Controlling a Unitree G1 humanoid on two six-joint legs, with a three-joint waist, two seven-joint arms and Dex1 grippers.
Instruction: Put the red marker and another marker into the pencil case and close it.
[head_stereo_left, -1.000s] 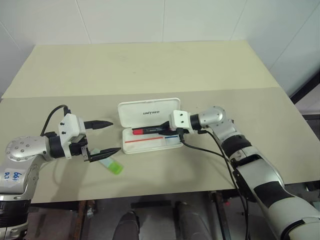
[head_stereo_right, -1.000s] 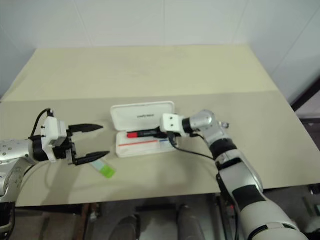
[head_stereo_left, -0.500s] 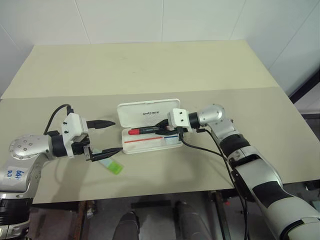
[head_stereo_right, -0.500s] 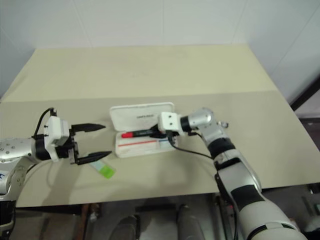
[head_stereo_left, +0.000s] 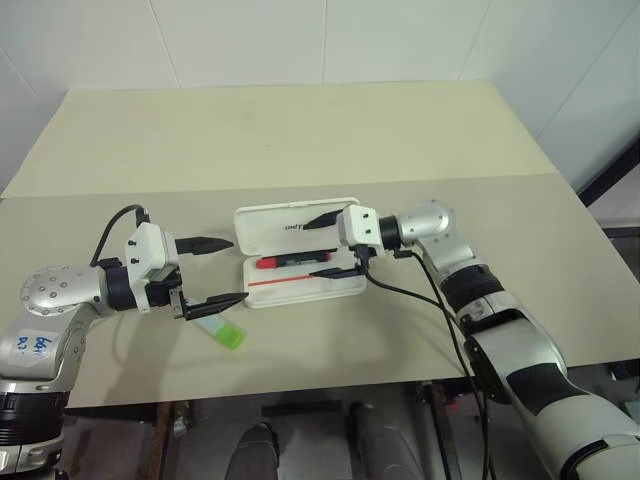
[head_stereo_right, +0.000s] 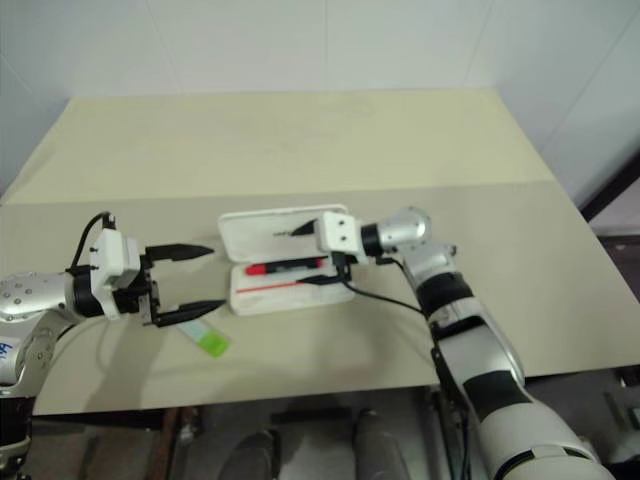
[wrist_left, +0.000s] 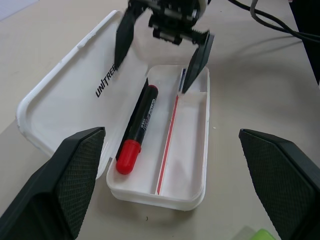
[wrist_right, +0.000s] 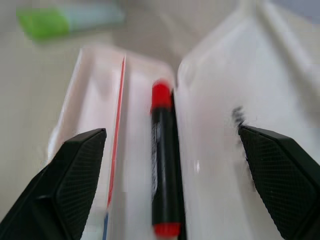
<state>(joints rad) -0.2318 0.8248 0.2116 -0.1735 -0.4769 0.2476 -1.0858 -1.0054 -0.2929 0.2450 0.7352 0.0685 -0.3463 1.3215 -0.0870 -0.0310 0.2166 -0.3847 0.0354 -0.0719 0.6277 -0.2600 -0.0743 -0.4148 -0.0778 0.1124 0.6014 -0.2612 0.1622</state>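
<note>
Right gripper (head_stereo_left: 328, 243) gapes empty over the open white hard-plastic pencil case (head_stereo_left: 300, 258); the black-barrelled red-capped marker (head_stereo_left: 295, 261) lies inside. Left gripper (head_stereo_left: 225, 270), wide, empty, hovers beside the case.

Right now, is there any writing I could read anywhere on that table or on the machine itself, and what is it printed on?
"UNITREE": dark letters on the open lid of the pencil case, clearest in the left wrist view.
Small print on the black barrel of the red marker: too small to read.
Blue handwriting on the left arm's shoulder: too scrawled to read with certainty.
</note>
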